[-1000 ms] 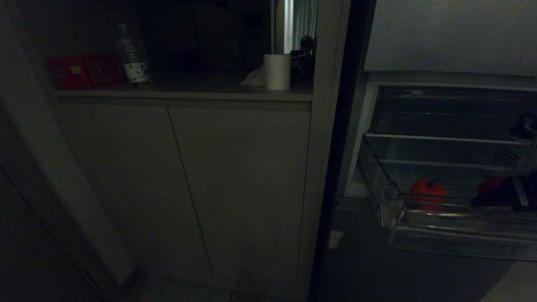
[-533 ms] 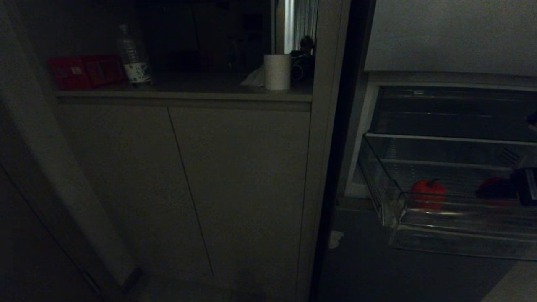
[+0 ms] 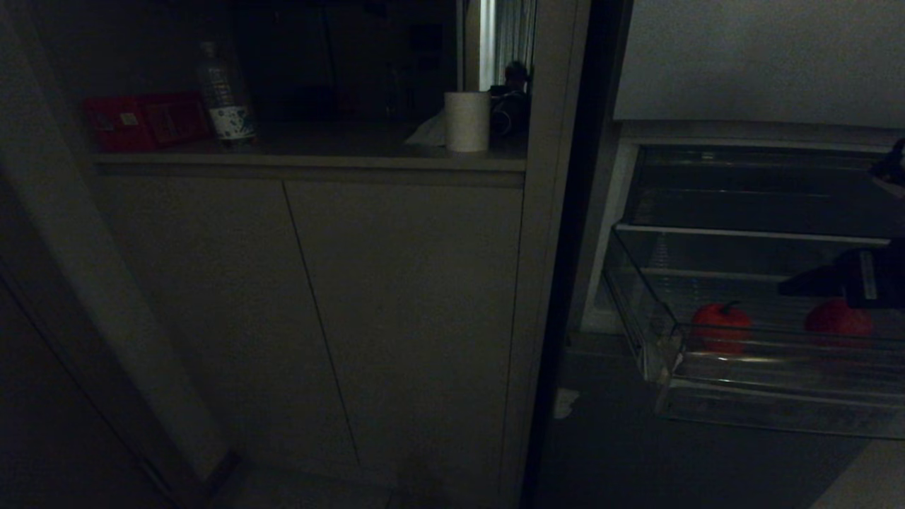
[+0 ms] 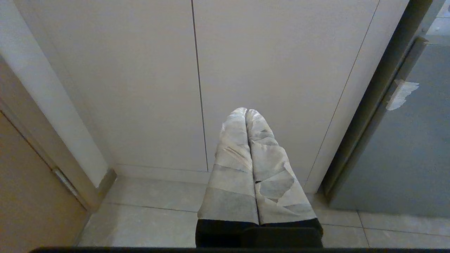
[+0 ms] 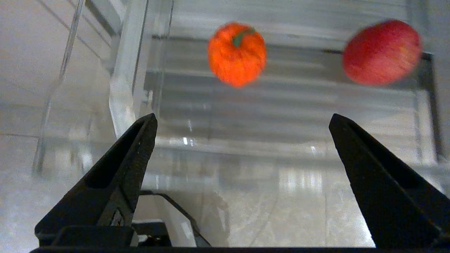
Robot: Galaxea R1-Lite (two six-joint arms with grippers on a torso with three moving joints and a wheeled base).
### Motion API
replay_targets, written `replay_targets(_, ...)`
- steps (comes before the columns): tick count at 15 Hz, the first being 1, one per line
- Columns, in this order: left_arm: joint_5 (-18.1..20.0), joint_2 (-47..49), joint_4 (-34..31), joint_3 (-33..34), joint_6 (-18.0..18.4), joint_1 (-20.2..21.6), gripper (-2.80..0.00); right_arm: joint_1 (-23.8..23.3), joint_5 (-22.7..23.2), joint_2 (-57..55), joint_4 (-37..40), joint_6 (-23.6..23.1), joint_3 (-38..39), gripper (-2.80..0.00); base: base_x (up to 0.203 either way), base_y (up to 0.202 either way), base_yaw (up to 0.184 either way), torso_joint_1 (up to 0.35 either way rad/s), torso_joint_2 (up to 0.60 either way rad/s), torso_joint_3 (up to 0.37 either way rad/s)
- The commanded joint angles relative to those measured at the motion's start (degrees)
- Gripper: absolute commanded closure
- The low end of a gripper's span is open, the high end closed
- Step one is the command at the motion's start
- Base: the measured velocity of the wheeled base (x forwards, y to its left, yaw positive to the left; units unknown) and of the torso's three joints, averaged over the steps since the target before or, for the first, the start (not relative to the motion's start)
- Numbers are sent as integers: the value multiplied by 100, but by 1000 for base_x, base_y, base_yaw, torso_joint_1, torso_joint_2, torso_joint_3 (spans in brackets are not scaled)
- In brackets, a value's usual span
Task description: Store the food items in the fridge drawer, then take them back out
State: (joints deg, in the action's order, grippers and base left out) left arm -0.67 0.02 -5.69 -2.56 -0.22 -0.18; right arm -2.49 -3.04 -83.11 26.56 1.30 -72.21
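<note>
With both food items already lying in the fridge drawer [image 3: 707, 371], the step in hand reads as either end of stowing or start of retrieval; cannot tell which from this moment alone.

Layout, left to right, ref. the drawer:
- Left gripper [image 4: 248, 114]: well apart from drawer, parked low in front of the cabinet doors [image 4: 140, 80], fingers pressed together, holding nothing.
- Drawer: pulled out, clear plastic, front lip toward the robot.
- Stemmed red item [image 3: 721, 326]: inside drawer, near its left wall, just behind the front lip.
- Plain red item [image 3: 838, 318]: inside drawer, right of the first, well apart from it.
- Right gripper [image 5: 242, 128]: above the drawer at its right end, over the plain item, jaws spread wide, empty.

Procedure (judgement): if retrieval is next, centre gripper over one item w/ a finger on each side, descend straight, keep fingers clear of front lip and drawer walls. Close slowly; round smooth items may roll on the ribbed floor. Lift vertically before retracting.

Orientation:
- Stemmed item: near-spherical, no clear long axis; green stem [image 5: 242, 35] points up and slightly toward the drawer's rear.
- Plain item: slightly oval; long axis approx. along the drawer width per right wrist view. Stem end not visible.
</note>
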Motion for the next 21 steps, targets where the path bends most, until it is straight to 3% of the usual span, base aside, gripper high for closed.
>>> replay_targets(1,-4,6,-3,1,-4,1,0,95,-28,-943,-24,119,-452,-280,0,0,0,0,0,0)
replay_targets(9,-4,6,-3,1,-4,1,0,399,-633,-2569,-53,492,-1514,-280,0,0,0,0,0,0)
replay_targets(21,-4,6,-3,1,-4,1,0,355,-928,-3024,-81,730,-1647,-280,0,0,0,0,0,0)
